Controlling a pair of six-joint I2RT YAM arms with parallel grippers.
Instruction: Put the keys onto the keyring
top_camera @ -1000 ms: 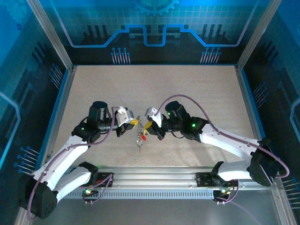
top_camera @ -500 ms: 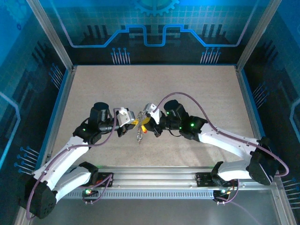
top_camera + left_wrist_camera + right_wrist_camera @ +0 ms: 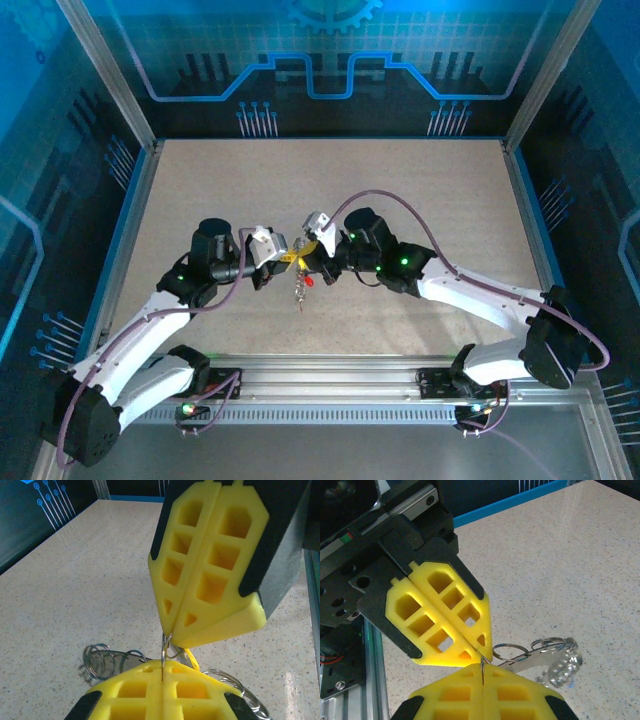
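Meeting nose to nose above the middle of the surface (image 3: 400,190), the left pincer (image 3: 287,259) and the right pincer (image 3: 310,252) each have their yellow pads pressed flat together. Both look clamped on the same thin wire of the keyring (image 3: 163,655). In the wrist views that wire runs straight out of one pincer's seam and up to the tip of the other.

Gripping it from both sides seems meant to keep the loop steady, and perhaps to pry its coil apart so a key can slide on. I can't tell whether any gap has opened. The rest hangs free just below the two tips, clear of the surface. It is a bunch of small silver rings (image 3: 560,657), with a red key (image 3: 309,281) dangling beside it in the overhead view. There is a speck of yellow close to the tips. It may be the yellow key, but it blends with the pads and I can't be sure.

My guess is that threading is under way rather than finished. With the grip this fine, a slight twist could let the wire slip out.
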